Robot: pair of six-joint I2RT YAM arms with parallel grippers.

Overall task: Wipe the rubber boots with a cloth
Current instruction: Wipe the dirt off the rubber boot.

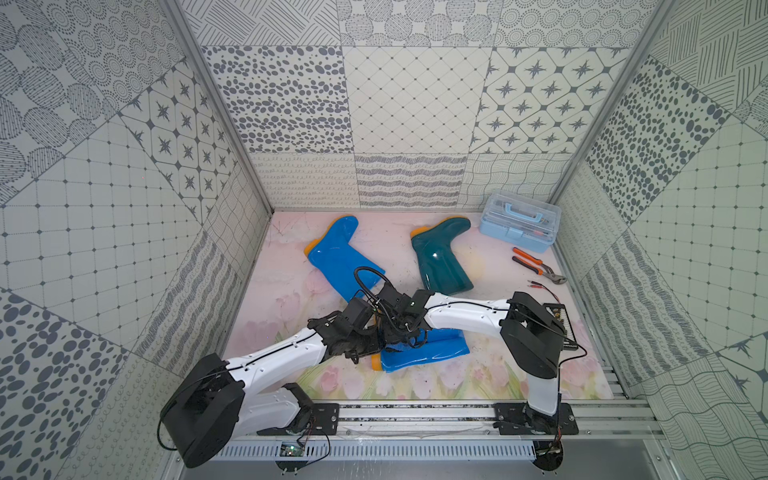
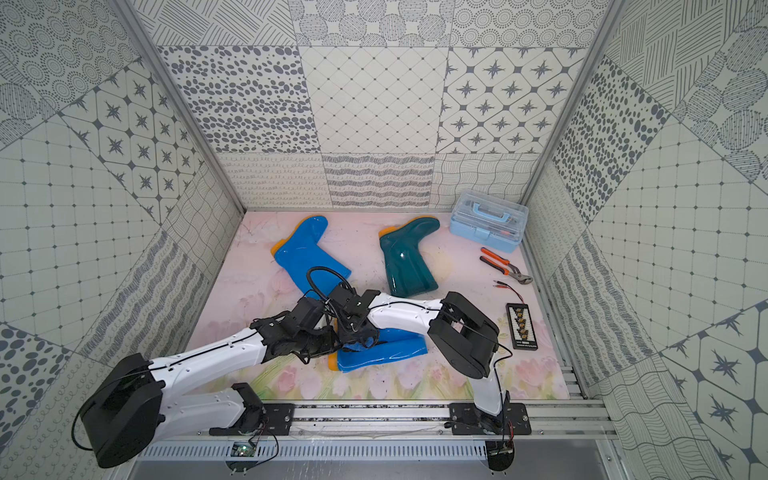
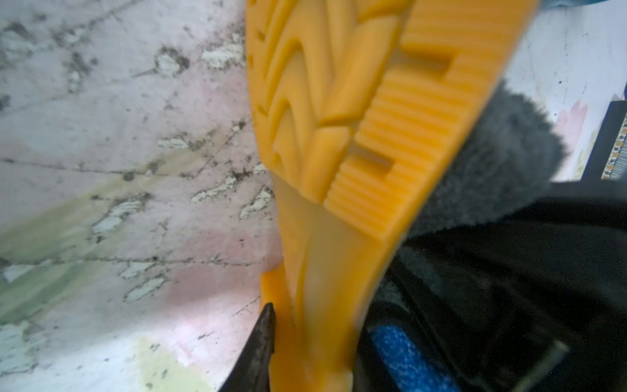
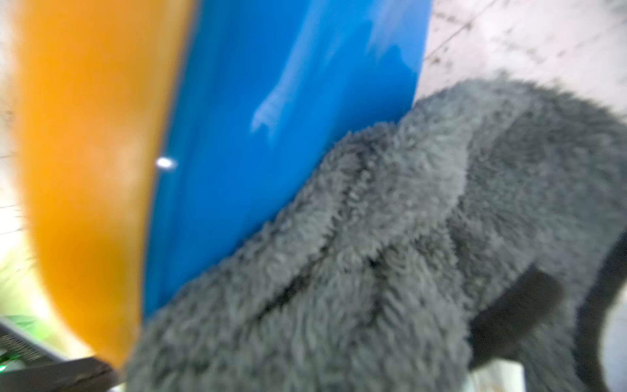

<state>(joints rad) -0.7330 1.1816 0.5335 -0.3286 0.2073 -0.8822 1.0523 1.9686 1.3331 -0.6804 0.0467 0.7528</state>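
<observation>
Grey cloth (image 4: 373, 237) touches blue boot (image 4: 271, 101); lettering on board (image 2: 518, 325) illegible.

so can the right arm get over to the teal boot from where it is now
Probably yes: the teal boot lies just beyond its forearm, with only bare mat between, and the pliers sit off to the side. Its cloth is against the near blue boot.

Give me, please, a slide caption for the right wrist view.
Fluffy grey cloth resting against the glossy side of a blue boot beside its orange sole.
</observation>
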